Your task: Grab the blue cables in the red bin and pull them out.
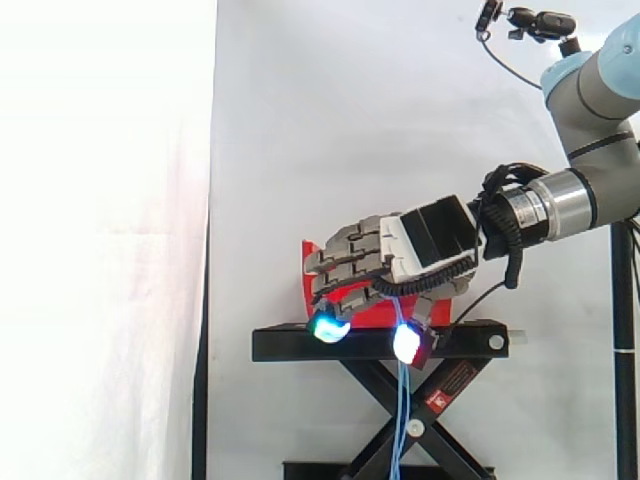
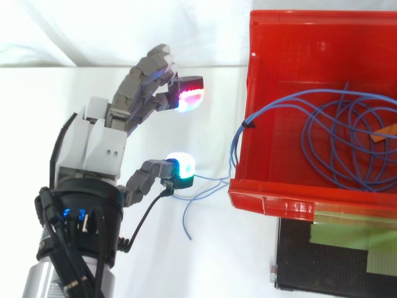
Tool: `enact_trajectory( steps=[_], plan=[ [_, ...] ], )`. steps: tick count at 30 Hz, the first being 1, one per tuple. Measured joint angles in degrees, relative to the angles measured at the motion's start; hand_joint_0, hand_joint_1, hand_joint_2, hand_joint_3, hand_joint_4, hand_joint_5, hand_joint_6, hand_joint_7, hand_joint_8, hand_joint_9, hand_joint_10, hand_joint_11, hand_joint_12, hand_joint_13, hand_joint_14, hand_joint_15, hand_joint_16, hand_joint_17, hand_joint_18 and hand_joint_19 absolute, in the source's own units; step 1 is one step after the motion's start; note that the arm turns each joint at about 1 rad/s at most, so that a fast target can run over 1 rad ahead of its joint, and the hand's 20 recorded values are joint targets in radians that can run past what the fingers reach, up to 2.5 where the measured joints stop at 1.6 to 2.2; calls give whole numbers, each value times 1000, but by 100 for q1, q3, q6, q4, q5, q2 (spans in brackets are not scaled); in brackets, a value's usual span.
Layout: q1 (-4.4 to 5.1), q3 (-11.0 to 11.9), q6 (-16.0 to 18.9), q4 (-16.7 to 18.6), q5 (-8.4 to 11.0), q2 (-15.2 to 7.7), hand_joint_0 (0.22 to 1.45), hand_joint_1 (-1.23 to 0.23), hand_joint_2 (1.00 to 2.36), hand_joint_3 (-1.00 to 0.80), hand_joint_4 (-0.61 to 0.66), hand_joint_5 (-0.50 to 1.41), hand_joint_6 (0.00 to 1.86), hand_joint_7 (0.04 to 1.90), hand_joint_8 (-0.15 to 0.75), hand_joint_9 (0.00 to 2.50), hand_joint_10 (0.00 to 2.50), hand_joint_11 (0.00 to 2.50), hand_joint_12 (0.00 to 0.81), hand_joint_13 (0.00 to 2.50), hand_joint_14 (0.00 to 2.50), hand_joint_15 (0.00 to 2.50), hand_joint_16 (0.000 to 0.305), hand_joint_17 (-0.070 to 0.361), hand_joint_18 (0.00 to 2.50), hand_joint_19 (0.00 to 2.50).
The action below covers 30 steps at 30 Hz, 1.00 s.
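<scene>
Hand [image 2: 93, 146] is held loosely open just outside the red bin [image 2: 273, 202], w/ nothing pinched. Blue cables [image 2: 347, 136] are mostly coiled inside the bin. A few strands are draped over the wall facing the hand, ending beside the thumb pad [image 2: 181, 167]. Task is judged barely begun: grasp & pull-out are left.

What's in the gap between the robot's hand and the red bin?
In the top view, loose ends of the blue cables cross it, spilling over the red bin's wall toward the hand; the rest is bare white surface.
</scene>
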Motion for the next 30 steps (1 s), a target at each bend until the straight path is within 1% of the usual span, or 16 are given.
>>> enact_trajectory(
  steps=[6, 11, 17, 19, 30],
  plan=[
    [-21, 2, -6, -46, -51, 1, 795, -773, 1000, -1000, 279, 538, 13, 504, 237, 394, 8, 258, 318, 236, 10, 262, 42, 94, 252, 524],
    [-47, 9, -32, -154, -67, 1, 795, -773, 1000, -1000, 278, 538, 14, 502, 237, 395, 8, 258, 318, 236, 9, 259, 42, 94, 252, 524],
    [-86, 86, -358, -583, -67, 1, 795, -774, 1000, -1000, 274, 538, 14, 503, 237, 395, 8, 258, 318, 236, 9, 262, 42, 94, 252, 527],
    [-98, 118, -415, -661, -56, 1, 795, -773, 1000, -1000, 278, 539, 14, 503, 237, 396, 8, 255, 317, 236, 10, 266, 42, 94, 252, 526],
    [-140, 161, -522, -721, -44, 1, 794, -774, 1000, -1000, 280, 539, 14, 503, 237, 395, 8, 258, 318, 236, 10, 261, 42, 94, 252, 534]
  ],
)
